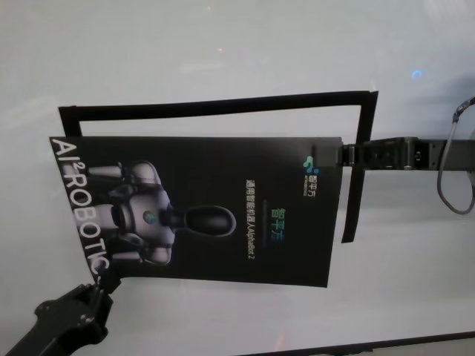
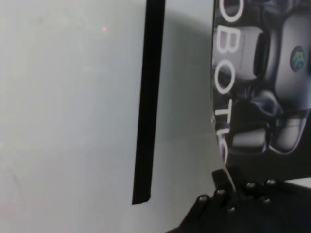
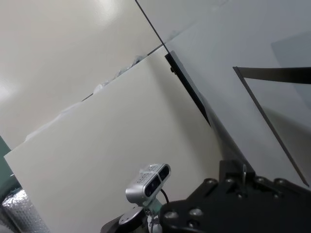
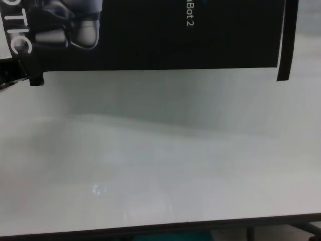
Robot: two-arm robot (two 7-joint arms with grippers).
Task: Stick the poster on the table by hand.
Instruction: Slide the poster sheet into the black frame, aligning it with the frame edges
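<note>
The poster (image 1: 215,215), black and glossy with a silver robot picture and white lettering, hangs just over the white table (image 1: 223,59). My left gripper (image 1: 100,284) is shut on its near left corner. The left wrist view shows the fingertips (image 2: 227,187) pinching the edge of the poster (image 2: 262,73) below the lettering. My right gripper (image 1: 343,154) is shut on the poster's right edge near the far corner. In the right wrist view the right gripper (image 3: 243,174) shows, but the sheet is out of sight. In the chest view the poster (image 4: 150,35) has its near edge above the table (image 4: 160,160).
Narrow black strips lie on the table around the poster: one along the far side (image 1: 223,105), one down the right (image 1: 356,178), also in the chest view (image 4: 287,40), and one on the left (image 2: 148,107). The table's dark front edge (image 4: 150,230) runs close to me.
</note>
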